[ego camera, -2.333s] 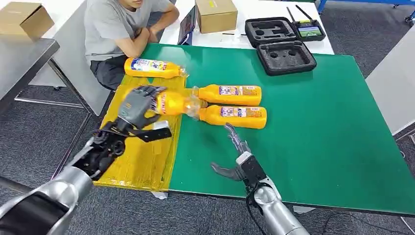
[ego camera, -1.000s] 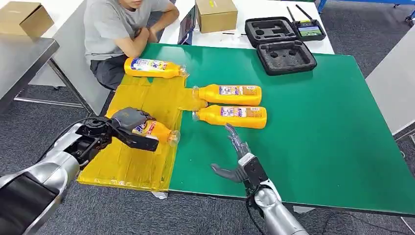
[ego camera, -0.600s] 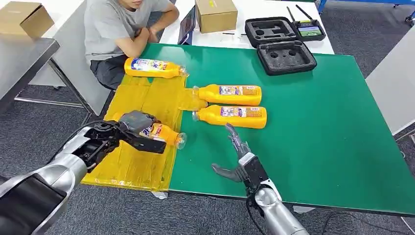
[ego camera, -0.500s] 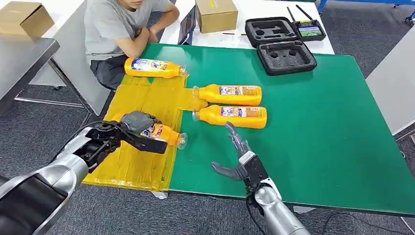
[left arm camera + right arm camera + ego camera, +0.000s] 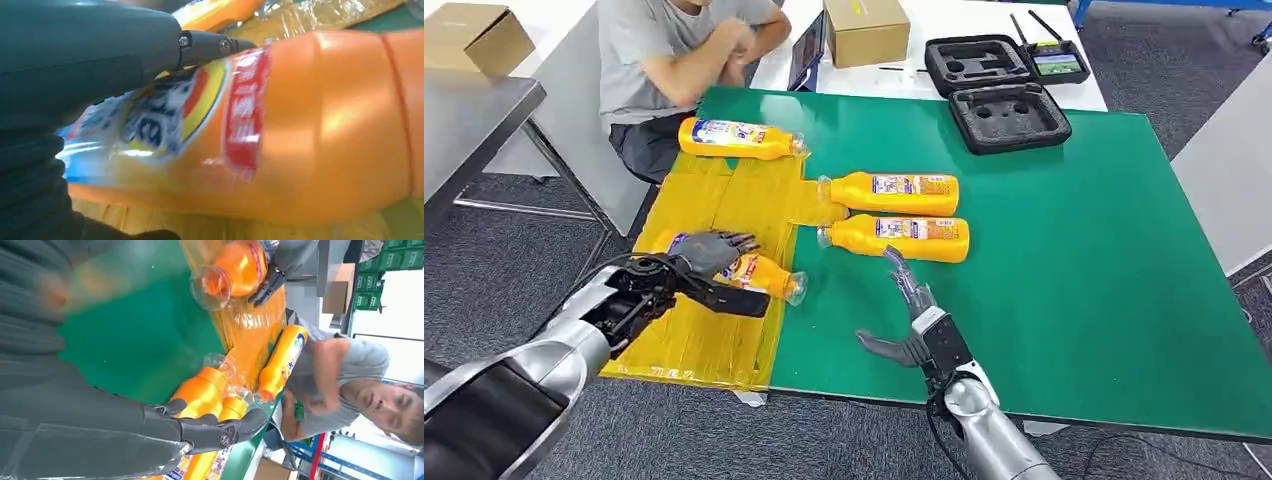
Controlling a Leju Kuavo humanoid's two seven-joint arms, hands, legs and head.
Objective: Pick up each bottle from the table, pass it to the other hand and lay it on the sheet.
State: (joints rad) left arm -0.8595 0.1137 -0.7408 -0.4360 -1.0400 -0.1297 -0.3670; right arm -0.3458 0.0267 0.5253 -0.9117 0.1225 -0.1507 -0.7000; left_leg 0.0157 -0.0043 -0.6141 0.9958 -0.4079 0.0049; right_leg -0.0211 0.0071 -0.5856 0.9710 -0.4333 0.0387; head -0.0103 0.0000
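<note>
Left hand [image 5: 707, 256] fingers [image 5: 736, 240] spread loosely over the bottle [image 5: 759, 275] lying on the sheet [image 5: 724, 205], thumb under it; right hand [image 5: 911, 318] fingers wide, holding nothing.

The green counter [image 5: 1064, 250] carries a yellow sheet [image 5: 724, 205] at its left edge, 2 bottles [image 5: 894, 192] side by side, and a black case [image 5: 1009, 115].
</note>
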